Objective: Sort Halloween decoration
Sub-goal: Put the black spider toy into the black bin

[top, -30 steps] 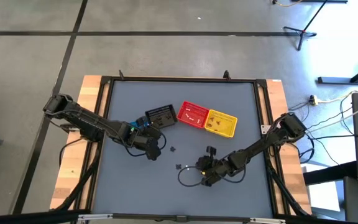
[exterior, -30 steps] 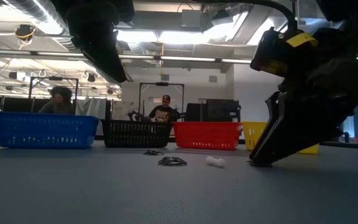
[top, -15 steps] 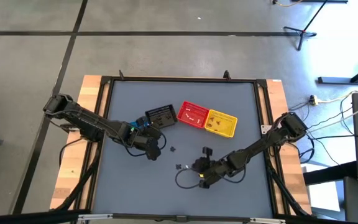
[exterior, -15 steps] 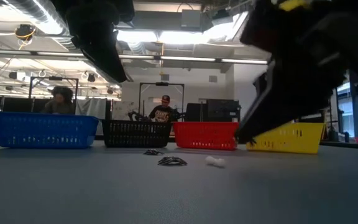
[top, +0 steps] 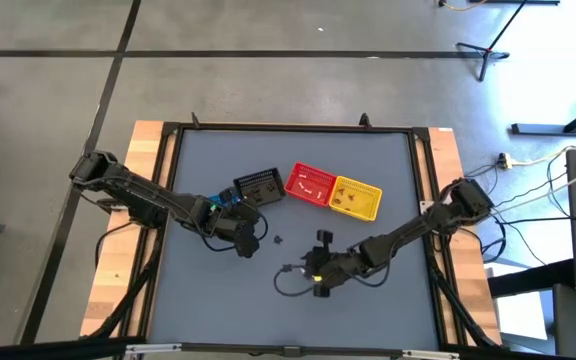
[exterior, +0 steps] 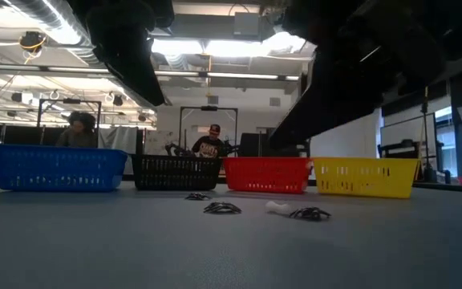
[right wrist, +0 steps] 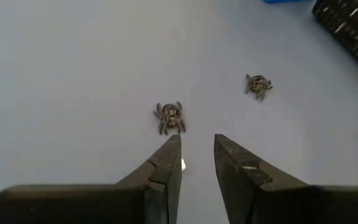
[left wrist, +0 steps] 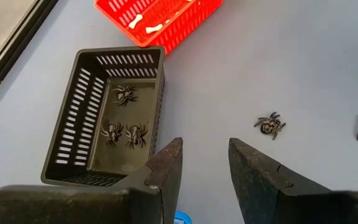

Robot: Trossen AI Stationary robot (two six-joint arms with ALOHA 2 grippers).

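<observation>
A: Where are the decorations that are not sorted yet?

B: Three black spiders lie loose near the middle of the tabletop. The right gripper [right wrist: 194, 163] hangs just above one spider [right wrist: 169, 117], its fingers a little parted and holding nothing. A second spider [right wrist: 258, 84] lies farther on, towards the black basket [left wrist: 98, 118]. A small white piece [exterior: 277, 208], maybe a bone, rests beside a spider too, but it is too small to be sure.

A: And the left arm?

B: The left gripper [left wrist: 204, 177] waits near the black basket, towards the left edge, also parted and empty. Three spiders are already inside that basket, and the red basket [top: 309, 183] holds pale bones.

A: How will a spider handle?

B: I judge it very light, thin plastic, with soft legs that bend and slip. I would close on the round body, not the legs, and press low, almost at the surface, since it can easily skid away.
</observation>
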